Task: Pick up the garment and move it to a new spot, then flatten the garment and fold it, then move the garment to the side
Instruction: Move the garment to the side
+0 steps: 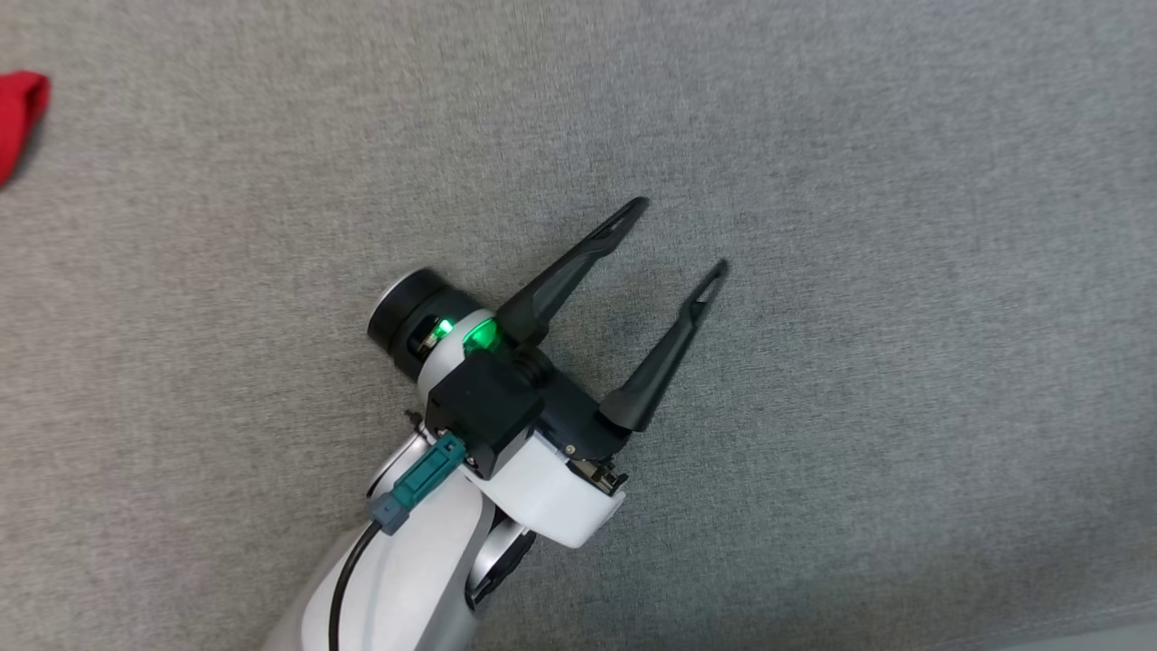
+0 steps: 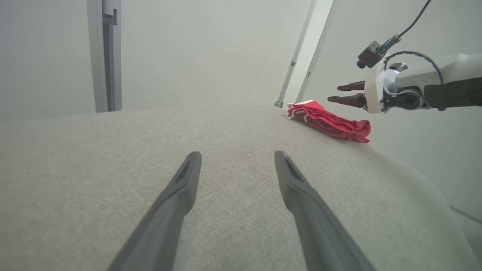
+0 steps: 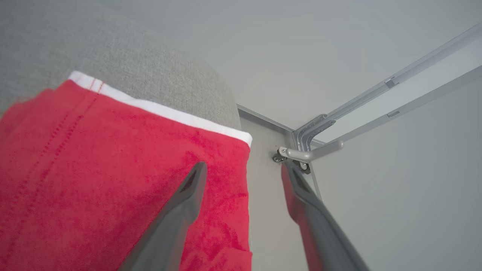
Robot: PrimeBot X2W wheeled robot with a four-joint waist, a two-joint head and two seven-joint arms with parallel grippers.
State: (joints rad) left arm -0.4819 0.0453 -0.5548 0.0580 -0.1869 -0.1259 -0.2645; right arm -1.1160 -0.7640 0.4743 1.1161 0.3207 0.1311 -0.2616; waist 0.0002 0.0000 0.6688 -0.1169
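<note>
Here we are seeing the red garment (image 2: 327, 122) bunched at the edge of the grey surface (image 2: 113, 188), upper right in the left wrist view, our right gripper (image 3: 243, 165) hanging spread just beside it, our left gripper (image 2: 237, 156) spread, well apart.

1. The garment (image 2: 331, 122) is red and soft, with a white band along one end.
2. It is folded into a small bundle with some wrinkles.
3. It lies right by the edge of the grey table (image 2: 226, 158).
</note>
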